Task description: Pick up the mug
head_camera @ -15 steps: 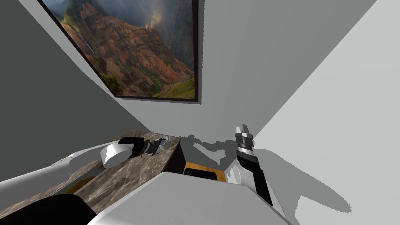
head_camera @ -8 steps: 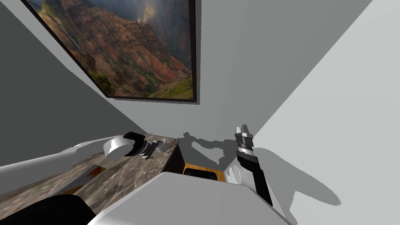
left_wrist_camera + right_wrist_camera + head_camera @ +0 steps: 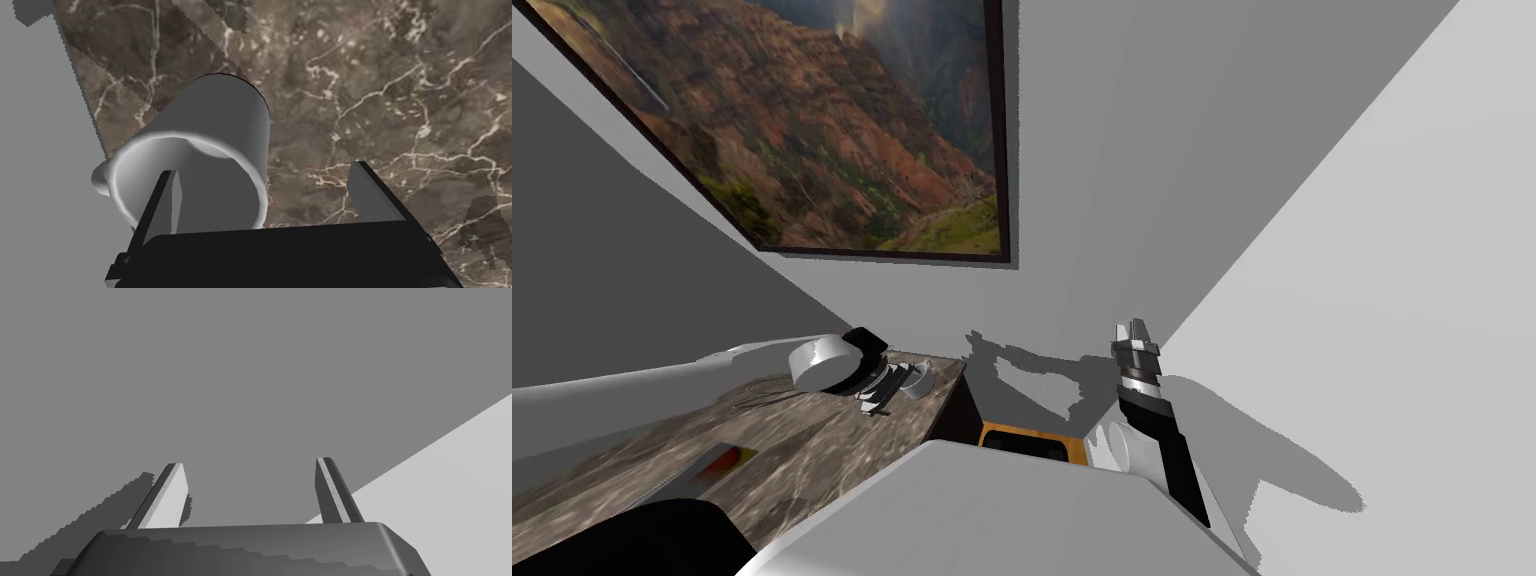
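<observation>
A plain grey mug (image 3: 210, 130) stands on the brown marble table (image 3: 400, 100), close to the grey wall, its handle toward that wall. My left gripper (image 3: 262, 167) hangs open just over it. One finger (image 3: 170, 200) reaches into the mug's mouth and the other (image 3: 370, 190) stands outside, so the near wall of the mug lies between them without being pressed. In the head view the mug (image 3: 922, 378) sits at the table's far corner with the left gripper (image 3: 884, 390) right beside it. My right gripper (image 3: 1137, 335) is raised by the wall, open and empty (image 3: 250, 461).
A large landscape painting (image 3: 812, 130) hangs on the wall above the table (image 3: 812, 450). A flat orange and red object (image 3: 724, 462) lies on the table nearer to me. An orange-topped thing (image 3: 1022, 440) sits low beside the table's end.
My head camera has shifted, sliding the painting up and left. My left hand has swung from pointing sideways at the mug to pointing down over it. The right arm has not moved.
</observation>
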`<state>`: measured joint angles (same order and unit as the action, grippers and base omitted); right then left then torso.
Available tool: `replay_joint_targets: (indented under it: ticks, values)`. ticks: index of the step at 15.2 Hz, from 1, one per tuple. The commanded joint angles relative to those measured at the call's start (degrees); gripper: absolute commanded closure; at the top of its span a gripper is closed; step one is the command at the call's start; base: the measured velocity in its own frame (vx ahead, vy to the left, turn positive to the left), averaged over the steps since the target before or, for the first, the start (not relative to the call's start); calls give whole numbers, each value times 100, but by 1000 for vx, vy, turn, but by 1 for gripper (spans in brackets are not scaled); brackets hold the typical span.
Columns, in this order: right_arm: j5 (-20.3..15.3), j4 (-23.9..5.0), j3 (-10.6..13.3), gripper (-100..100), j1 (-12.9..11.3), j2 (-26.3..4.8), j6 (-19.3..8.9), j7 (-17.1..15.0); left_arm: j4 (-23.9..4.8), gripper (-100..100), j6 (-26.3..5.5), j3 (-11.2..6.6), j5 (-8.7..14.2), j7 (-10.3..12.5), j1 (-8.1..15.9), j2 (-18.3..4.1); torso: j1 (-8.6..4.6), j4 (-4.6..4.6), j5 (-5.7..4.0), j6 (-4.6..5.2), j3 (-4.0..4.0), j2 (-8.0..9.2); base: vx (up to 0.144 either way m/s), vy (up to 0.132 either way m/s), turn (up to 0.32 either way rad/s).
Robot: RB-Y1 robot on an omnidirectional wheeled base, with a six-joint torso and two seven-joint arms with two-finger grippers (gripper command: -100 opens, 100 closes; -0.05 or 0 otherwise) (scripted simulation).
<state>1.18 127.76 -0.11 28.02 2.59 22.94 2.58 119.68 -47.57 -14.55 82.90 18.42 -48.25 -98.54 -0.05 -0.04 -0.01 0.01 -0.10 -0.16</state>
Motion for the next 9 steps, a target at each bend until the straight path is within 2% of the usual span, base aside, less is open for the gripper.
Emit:
replay_joint_targets:
  ticks: [1,4,6,7,9]
  values:
    - [0,0,0,0,0,0,0,0,-32,-100,-136,16,174,59,2,-215,0,0,0,0,0,0,24,-5,-33]
    - [0,0,0,0,0,0,0,0,-65,-100,-323,-23,380,105,-43,-439,-2,0,-1,1,-1,-1,30,-5,-45]
    - [0,0,0,0,0,0,0,0,-101,-100,-203,81,246,57,-40,-289,0,1,1,-1,2,3,13,-4,-58]
    - [0,0,0,0,0,0,0,0,-165,-100,-135,189,142,-6,-63,-155,0,2,1,-2,4,7,13,-22,-58]
    - [0,0,0,0,0,0,0,0,-208,-100,-89,261,72,-47,-78,-65,-5,3,1,-2,6,10,13,-30,-70]
